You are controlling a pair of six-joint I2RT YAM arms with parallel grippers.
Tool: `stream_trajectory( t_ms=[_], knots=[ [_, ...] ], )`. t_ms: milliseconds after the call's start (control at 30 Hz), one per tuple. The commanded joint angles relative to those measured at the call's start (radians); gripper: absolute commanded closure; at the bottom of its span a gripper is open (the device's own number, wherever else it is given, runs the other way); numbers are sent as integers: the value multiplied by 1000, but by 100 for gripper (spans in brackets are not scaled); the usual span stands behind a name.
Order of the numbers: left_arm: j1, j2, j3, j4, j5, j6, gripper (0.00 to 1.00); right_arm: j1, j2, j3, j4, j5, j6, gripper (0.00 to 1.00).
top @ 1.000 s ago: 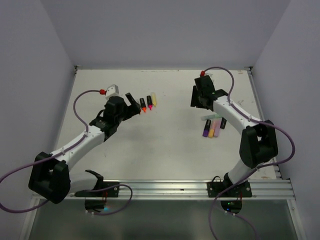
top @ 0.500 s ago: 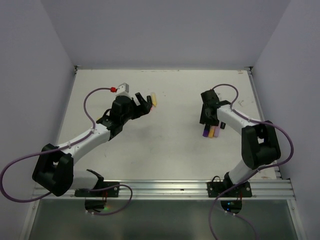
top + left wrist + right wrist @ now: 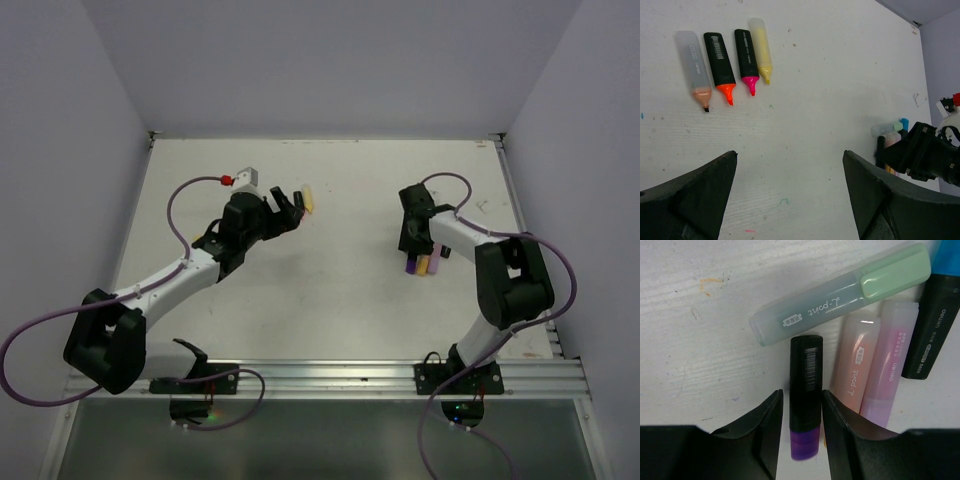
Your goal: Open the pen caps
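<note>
Top view: left gripper (image 3: 283, 207) hangs over the far-left part of the white tabletop (image 3: 340, 300), jaws wide, holding nothing. A translucent yellow uncapped highlighter (image 3: 308, 200) shows just right of it. Right gripper (image 3: 413, 243) is down on a highlighter cluster right of centre, and the purple pen cap (image 3: 411, 266) shows on its near side. Both groups lie well inside the table edges and well apart, with bare tabletop between them. Walls are well off both arms.

Left wrist view: 4 uncapped highlighters lie in a row, tips toward the camera:
- translucent peach-tipped highlighter (image 3: 694, 67)
- black orange-tipped highlighter (image 3: 720, 67)
- black pink-tipped highlighter (image 3: 746, 60)
- the yellow one

Left fingers (image 3: 695, 195) are spread either side of open surface, near the row but not touching it.

Right wrist view: jaws narrow, straddling the black highlighter body (image 3: 806, 370), with the purple cap between the fingers. Can't tell if the pads touch. Room is tight. A translucent peach capped highlighter (image 3: 855, 360) lies just beside the right finger, and a translucent pink highlighter (image 3: 890, 355) is next to that. A grey-green highlighter (image 3: 810, 312) with a mint-green cap (image 3: 895, 271) lies across the top. A black highlighter with a blue cap (image 3: 947, 255) is at the far right edge.
</note>
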Motion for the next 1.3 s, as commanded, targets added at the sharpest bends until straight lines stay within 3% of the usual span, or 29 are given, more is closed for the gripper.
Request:
stream_trajectory(
  t_ms=[0,200,267,400,500,633,833,1267],
  knots=[
    [-8,-27,-14,36,6,22,11,-5,18,-2,43,-7,12,60],
    [-7,-17,-19,39,11,25,11,-12,29,-25,69,-22,9,61],
    [-7,-11,-19,41,20,25,11,-12,35,-25,77,-33,7,65],
    [-8,-10,-22,55,57,42,11,-12,46,-32,95,-70,4,82],
    [-7,-11,-48,123,150,93,11,-11,29,-45,118,-79,-2,100],
    [-8,7,-109,313,332,123,15,4,-82,-76,120,-89,19,100],
    [-53,102,-122,453,469,139,24,86,-247,-75,100,-97,102,100],
    [-224,263,-31,605,491,73,29,242,-262,14,159,-76,260,100]
  ],
)
